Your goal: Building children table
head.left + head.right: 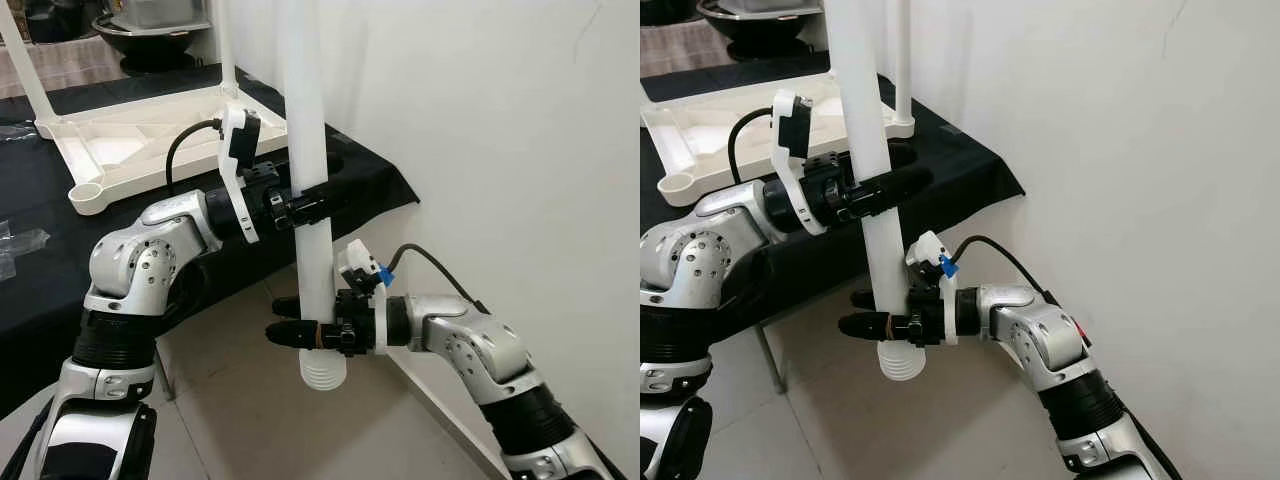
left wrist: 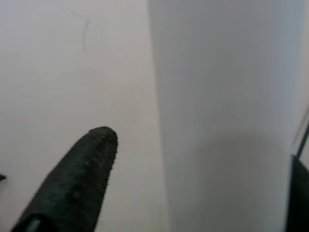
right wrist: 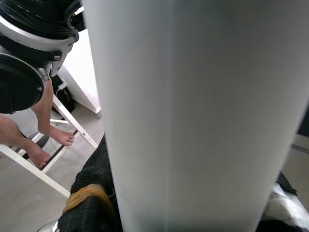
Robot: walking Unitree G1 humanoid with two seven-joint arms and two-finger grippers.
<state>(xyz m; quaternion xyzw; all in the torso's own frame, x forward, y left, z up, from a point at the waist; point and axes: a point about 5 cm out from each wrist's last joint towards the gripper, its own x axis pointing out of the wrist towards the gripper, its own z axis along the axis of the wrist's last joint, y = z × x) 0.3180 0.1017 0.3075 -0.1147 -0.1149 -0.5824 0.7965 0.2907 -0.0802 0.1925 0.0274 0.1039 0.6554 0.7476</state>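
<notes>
White table leg (image 1: 308,120), black tablecloth (image 1: 370,185), black-fingered silver arms, white wall (image 1: 520,150).

White table leg (image 1: 308,120) stood near upright, threaded end down above floor. Upturned white tabletop (image 1: 150,140) lay on black-covered table, two legs already fitted.

from the head i get two eye views looking forward and down, set side by side, so both share the same patch: the white table leg (image 1: 308,150) held upright, both arms, the black-draped table (image 1: 40,190) and the white wall (image 1: 1160,150). the right eye sits a little further right, so everything slides left in it. my left wrist camera looks along its own black fingers (image 2: 77,188) toward the wall, very close to the leg. my right wrist camera sits tighter still against the leg, facing back toward the floor, where a person's bare feet (image 3: 46,140) show.
</notes>
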